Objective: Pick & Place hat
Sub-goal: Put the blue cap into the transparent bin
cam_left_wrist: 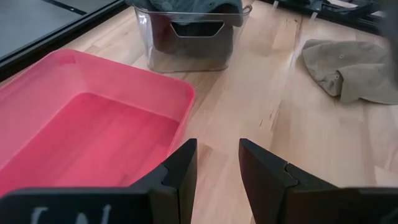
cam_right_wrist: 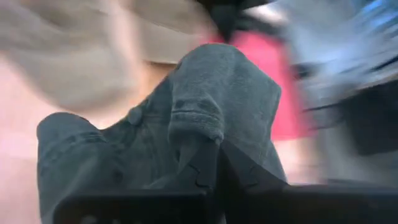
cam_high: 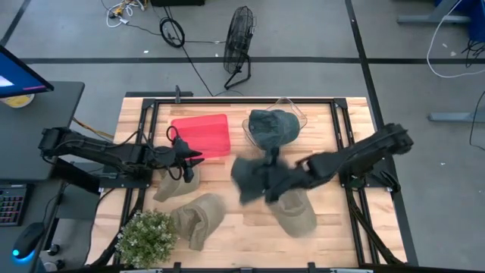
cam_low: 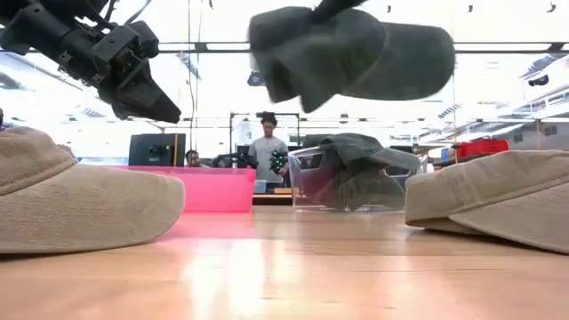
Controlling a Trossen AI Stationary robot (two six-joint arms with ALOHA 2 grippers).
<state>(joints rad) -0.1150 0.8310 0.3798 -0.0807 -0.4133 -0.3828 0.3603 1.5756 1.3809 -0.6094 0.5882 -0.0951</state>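
Observation:
A dark grey hat [cam_high: 248,180] hangs in the air over the table's middle, high in the low view [cam_low: 347,55]. My right gripper [cam_high: 277,176] reaches in from the right and is shut on it. My left gripper [cam_high: 186,159] is open and hovers above a tan hat [cam_high: 174,185] beside the red bin [cam_high: 203,135]; its fingers [cam_left_wrist: 180,177] hold nothing. A clear bin [cam_high: 292,114] at the far middle holds more dark hats [cam_high: 270,127]. Two more tan hats [cam_high: 198,218] [cam_high: 297,215] lie flat on the near table. My right gripper pinches a bunched fold of the dark grey hat's cloth [cam_right_wrist: 194,127] between its two fingers [cam_right_wrist: 205,171], coming slanting from above and the table's right. The hat [cam_low: 293,62] is lifted clear of the table and hangs slack around and below the fingers.
A potted plant [cam_high: 148,239] stands at the near left corner. In the low view the tan hats [cam_low: 80,209] [cam_low: 498,206] flank a bare strip of wood. A person stands in the room beyond the table [cam_low: 267,147]. A black frame rims the table [cam_high: 227,99].

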